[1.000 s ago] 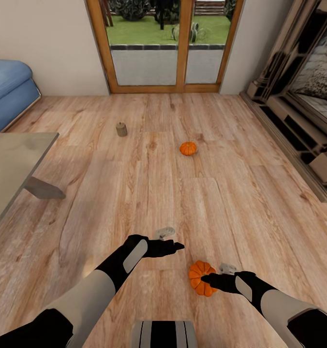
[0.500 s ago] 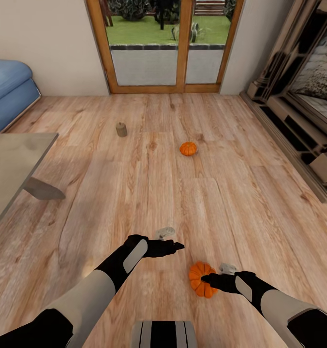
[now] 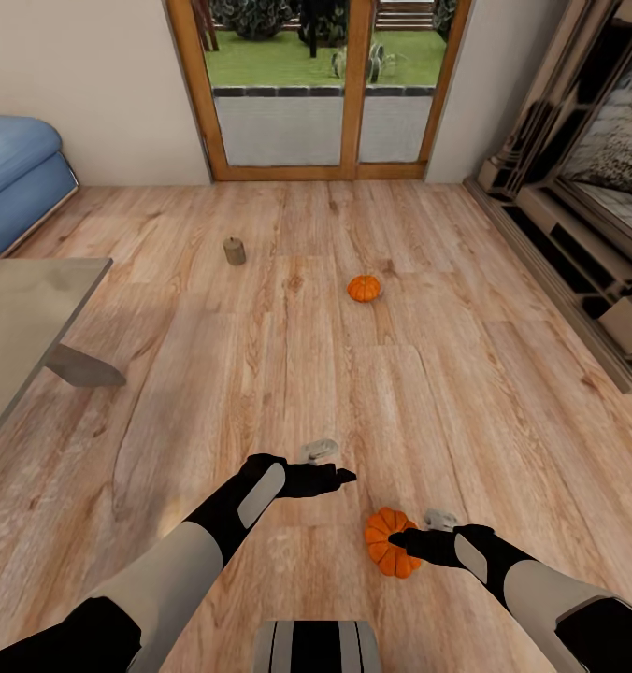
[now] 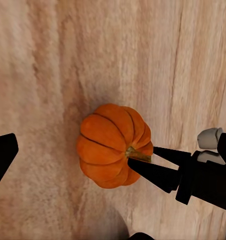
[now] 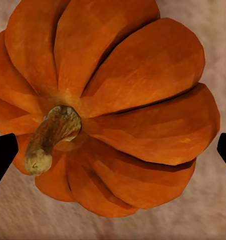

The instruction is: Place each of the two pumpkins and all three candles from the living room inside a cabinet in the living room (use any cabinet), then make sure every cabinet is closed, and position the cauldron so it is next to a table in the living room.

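Near pumpkin (image 3: 387, 542) sits on the wood floor (image 3: 428, 393) just ahead of us, ribbed, rounded, stubby stem (image 5: 50, 136) tipped sideways. We judge it light, stiff and smooth-skinned; best taken across the bulging sides, not the stem. Right gripper (image 3: 397, 538) is spread wide, fingers either side of it, not yet touching. Left gripper (image 3: 346, 478) hovers near, also apart. Second pumpkin (image 3: 364, 288) and a candle (image 3: 235, 250) lie farther off.

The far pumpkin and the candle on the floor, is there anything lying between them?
No. In the head view, only bare wood floor runs between the far pumpkin and the candle.
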`<state>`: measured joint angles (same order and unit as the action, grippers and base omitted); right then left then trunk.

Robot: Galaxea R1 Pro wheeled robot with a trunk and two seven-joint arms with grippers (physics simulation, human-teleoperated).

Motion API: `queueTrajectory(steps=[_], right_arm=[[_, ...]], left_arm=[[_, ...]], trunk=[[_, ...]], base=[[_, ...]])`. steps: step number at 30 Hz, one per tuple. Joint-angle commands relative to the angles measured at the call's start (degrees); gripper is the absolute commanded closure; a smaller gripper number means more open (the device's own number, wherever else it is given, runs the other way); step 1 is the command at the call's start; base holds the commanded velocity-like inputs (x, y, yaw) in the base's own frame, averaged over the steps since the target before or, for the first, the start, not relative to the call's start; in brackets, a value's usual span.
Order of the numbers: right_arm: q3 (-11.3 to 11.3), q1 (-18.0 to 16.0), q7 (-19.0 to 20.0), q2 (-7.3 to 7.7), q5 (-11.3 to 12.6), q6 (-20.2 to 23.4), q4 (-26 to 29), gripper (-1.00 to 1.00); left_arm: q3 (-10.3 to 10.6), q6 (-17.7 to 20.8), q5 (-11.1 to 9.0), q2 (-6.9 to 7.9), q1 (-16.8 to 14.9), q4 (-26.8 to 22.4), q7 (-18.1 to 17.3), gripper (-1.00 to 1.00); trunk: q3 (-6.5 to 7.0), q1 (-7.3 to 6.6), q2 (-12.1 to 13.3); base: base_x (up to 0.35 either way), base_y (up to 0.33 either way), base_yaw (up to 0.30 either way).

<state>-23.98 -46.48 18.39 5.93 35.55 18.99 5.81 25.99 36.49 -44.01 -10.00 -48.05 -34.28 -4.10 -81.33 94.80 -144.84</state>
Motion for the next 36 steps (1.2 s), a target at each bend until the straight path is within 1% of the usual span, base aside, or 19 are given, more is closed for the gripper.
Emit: queueTrajectory(steps=[1, 8, 16, 17, 36], right_arm=[[-0.36, -0.01, 0.07, 0.04, 0.4, 0.26, 0.08, -1.0], [-0.36, -0.01, -0.02, 0.04, 0.39, 0.26, 0.08, -1.0], [-0.36, -0.01, -0.06, 0.04, 0.4, 0.26, 0.08, -1.0], [-0.36, -0.01, -0.04, 0.04, 0.4, 0.26, 0.08, 1.0], [-0.27, -0.01, -0.1, 0.04, 0.42, 0.26, 0.08, 1.0]], left_arm=[[0.02, 0.16, 0.15, 0.0, -0.03, 0.0, -0.19, -1.0], [0.03, 0.16, 0.15, 0.0, -0.03, 0.0, -0.2, -1.0], [0.03, 0.16, 0.15, 0.0, -0.03, 0.0, -0.2, -1.0], [0.03, 0.16, 0.15, 0.0, -0.03, 0.0, -0.2, -1.0], [-0.01, 0.16, 0.15, 0.0, -0.03, 0.0, -0.2, -1.0]], trunk=[[-0.04, -0.01, -0.01], [-1.59, 0.17, -0.11], [-1.59, 0.17, -0.11], [-1.59, 0.17, -0.11], [-1.59, 0.17, -0.11]], base=[[0.0, 0.0, 0.0], [0.0, 0.0, 0.0], [0.0, 0.0, 0.0], [0.0, 0.0, 0.0], [0.0, 0.0, 0.0]])
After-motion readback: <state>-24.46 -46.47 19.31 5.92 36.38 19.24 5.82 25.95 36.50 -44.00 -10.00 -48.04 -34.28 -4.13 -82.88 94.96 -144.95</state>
